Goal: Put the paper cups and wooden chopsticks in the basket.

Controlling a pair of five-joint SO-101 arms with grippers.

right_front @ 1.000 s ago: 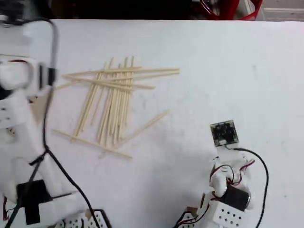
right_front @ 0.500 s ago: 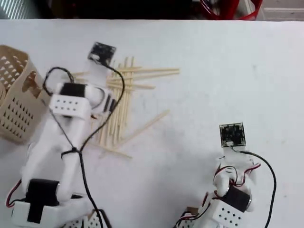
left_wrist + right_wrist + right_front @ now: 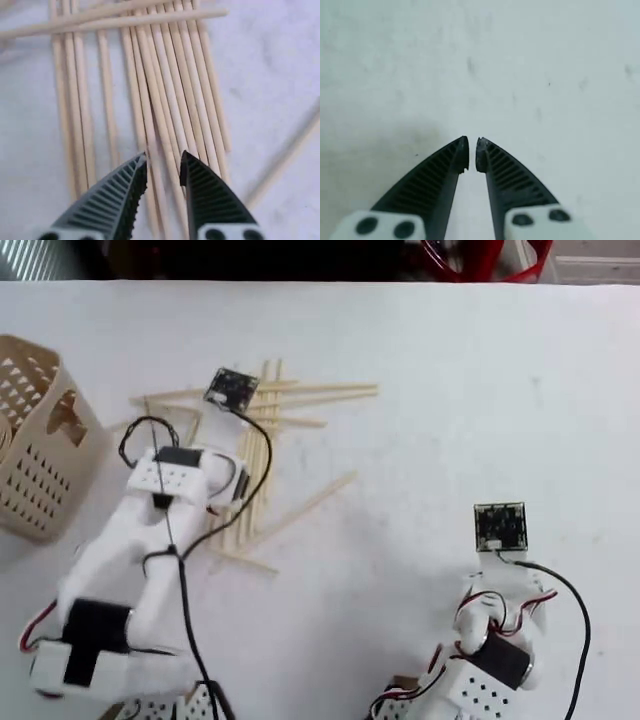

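"What lay on the counter point(image 3: 480, 390)?"

"Thin, pale wooden chopsticks point(image 3: 320, 390), loosely heaped. The left pincer point(image 3: 163, 159) hung over them, slightly apart."

"And the basket point(image 3: 40, 460)?"

"Cream, with perforated walls (its contents couldn't be made out), at the counter's edge beside the left arm. The right pincer point(image 3: 472, 150), all but closed, hovered above bare white counter."

I count one basket point(image 3: 40, 455) on the table point(image 3: 450, 390) and one loose heap of chopsticks point(image 3: 262, 455). The heap is too crossed and overlapped for an exact tally but holds well over a dozen, with one single stick point(image 3: 312, 500) lying off to its side. I see two arms, the left arm point(image 3: 130, 540) and the right arm point(image 3: 495, 640), each carrying one two-fingered gripper: the left gripper point(image 3: 163, 165) and the right gripper point(image 3: 472, 152).
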